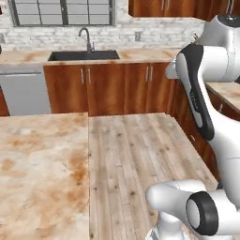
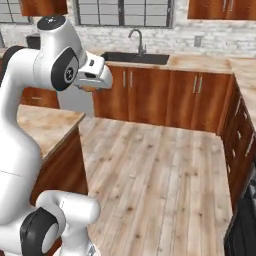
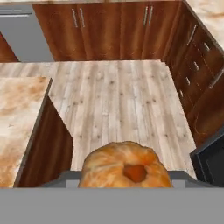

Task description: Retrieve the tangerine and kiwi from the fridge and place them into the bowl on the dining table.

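Clearly, an orange-brown round fruit, apparently the tangerine (image 3: 126, 166), sits clamped in the gripper (image 3: 127, 177) above the wooden floor (image 3: 118, 96), beside the marbled bench (image 3: 19, 118) corner.

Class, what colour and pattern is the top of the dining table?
Marbled beige with orange-brown blotches; the dining table shows best in the left base view.

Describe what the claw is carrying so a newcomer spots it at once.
In the hand view, find the plank floor between the dining table and the wall cabinets. At the bottom centre, in the claw, sits the tangerine: a mottled orange ball with a darker dimple, the one round thing there.
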